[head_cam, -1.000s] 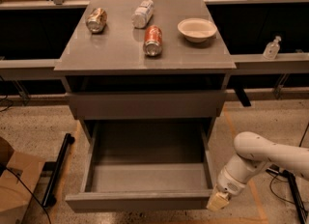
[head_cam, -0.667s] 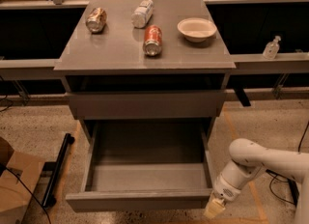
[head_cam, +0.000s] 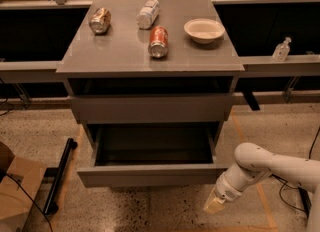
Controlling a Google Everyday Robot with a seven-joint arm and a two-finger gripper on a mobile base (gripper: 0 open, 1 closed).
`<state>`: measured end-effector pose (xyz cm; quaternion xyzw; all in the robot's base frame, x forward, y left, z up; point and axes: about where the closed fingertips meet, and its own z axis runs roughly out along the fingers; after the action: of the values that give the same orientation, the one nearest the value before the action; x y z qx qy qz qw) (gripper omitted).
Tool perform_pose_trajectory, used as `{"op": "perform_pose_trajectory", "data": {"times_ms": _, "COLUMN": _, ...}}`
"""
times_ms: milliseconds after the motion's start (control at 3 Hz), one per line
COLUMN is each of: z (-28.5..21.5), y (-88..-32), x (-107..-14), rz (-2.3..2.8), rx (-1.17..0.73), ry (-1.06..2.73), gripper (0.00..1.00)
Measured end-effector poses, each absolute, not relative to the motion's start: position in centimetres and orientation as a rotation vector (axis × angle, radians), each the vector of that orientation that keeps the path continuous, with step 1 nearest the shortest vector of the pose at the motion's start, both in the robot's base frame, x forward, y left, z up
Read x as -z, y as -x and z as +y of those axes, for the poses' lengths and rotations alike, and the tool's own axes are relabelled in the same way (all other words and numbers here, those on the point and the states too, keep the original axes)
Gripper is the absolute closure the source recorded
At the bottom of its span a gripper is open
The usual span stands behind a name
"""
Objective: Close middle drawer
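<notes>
The middle drawer [head_cam: 150, 174] of the grey cabinet [head_cam: 150, 51] stands pulled out part way, its plain flat front facing me and its inside empty. The taller upper drawer front [head_cam: 152, 108] above it is closed. My gripper [head_cam: 215, 205] is low near the floor, just below and slightly to the left of the middle drawer front's right end. The white arm [head_cam: 270, 166] reaches in from the right edge.
On the cabinet top lie a crushed can [head_cam: 100, 20], a white bottle [head_cam: 148, 14] and a red can [head_cam: 159, 41], and a white bowl [head_cam: 204, 29] stands there. A cardboard box [head_cam: 15, 191] and a black bar [head_cam: 59, 176] are at the lower left. A small bottle [head_cam: 281, 50] stands on the right ledge.
The middle drawer has slid back into the cabinet by about half its open length. My gripper has moved a little to the left, staying by the drawer front's right end.
</notes>
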<state>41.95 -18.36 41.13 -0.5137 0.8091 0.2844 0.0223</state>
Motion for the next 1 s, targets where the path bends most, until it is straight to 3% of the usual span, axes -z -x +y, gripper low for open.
{"op": "perform_pose_trajectory", "data": {"times_ms": 333, "z": -18.3, "y": -42.0, "x": -41.1, "rz": 2.508, "rx": -0.879, "ry": 1.584, "gripper": 1.0}}
{"op": "perform_pose_trajectory", "data": {"times_ms": 1000, "z": -13.9, "y": -51.8, "x": -44.2, "rz": 2.285, "rx": -0.689, "ry": 1.693, "gripper": 1.0}}
